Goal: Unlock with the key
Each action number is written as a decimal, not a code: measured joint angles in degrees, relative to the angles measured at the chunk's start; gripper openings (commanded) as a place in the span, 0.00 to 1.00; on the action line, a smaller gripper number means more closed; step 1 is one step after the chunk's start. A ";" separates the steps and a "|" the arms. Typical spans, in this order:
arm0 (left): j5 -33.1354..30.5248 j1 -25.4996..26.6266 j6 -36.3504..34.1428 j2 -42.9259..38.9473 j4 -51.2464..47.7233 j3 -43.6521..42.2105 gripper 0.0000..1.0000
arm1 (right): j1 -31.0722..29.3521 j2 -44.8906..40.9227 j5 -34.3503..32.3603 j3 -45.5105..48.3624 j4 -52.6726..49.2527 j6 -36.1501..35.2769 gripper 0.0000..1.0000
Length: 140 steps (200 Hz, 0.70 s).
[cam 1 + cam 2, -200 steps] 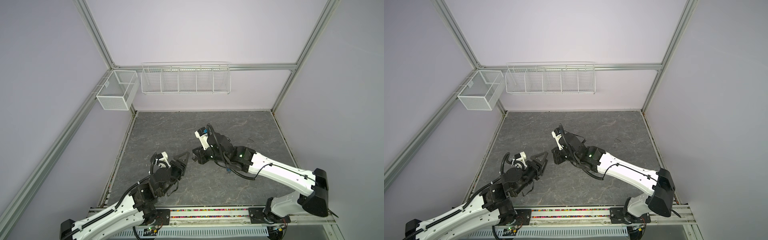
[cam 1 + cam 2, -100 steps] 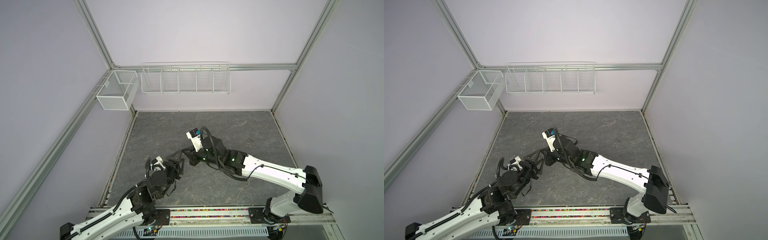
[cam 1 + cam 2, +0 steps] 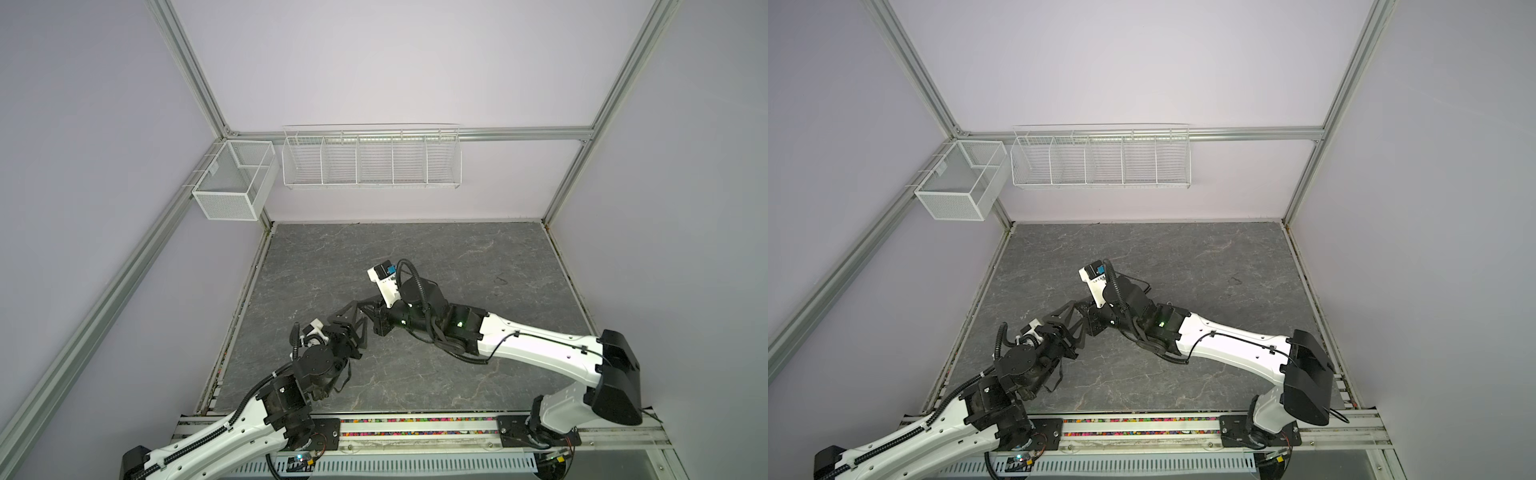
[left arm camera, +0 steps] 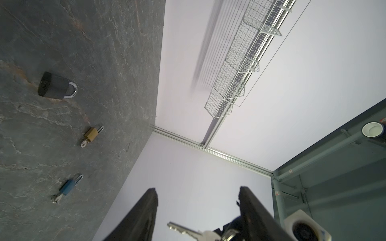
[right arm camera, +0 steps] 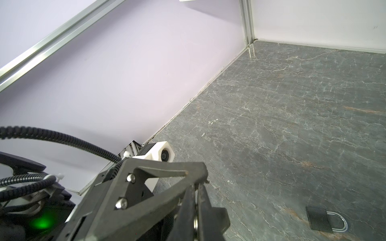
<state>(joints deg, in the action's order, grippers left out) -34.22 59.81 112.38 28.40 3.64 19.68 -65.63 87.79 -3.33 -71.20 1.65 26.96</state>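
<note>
Key (image 4: 183, 229) and grippers now sit together. 1 second ago the 2 grippers stood apart above the dark stone-patterned table (image 3: 478, 257). Since then the right arm (image 3: 532, 349) has swung toward the left arm (image 3: 232, 436), and in both top views their tips overlap.

The left gripper (image 4: 197, 188) is released, its 2 black fingers (image 4: 144, 215) spread wide and gripping nothing. The right gripper (image 5: 196, 194) is clenched on the Key's ring end, with a sliver of metal showing between its pads. The silver blade pokes into the gap between the left fingers, closer to 1 of them. Whether it touches that finger is unclear.

On the table, well apart from both grippers, lie 3 padlocks: a large black padlock (image 4: 55, 88), then a brass padlock (image 4: 92, 134) and a blue padlock (image 4: 67, 186).
</note>
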 measured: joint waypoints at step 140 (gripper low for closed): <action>-3.52 -0.07 2.69 -4.96 -2.27 -0.44 0.39 | -1.55 -0.02 0.17 2.43 2.14 0.42 0.07</action>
<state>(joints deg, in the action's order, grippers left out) -37.74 59.75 115.07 23.44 1.37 19.25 -67.18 87.77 -3.16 -68.77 3.79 27.38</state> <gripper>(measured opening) 0.424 0.073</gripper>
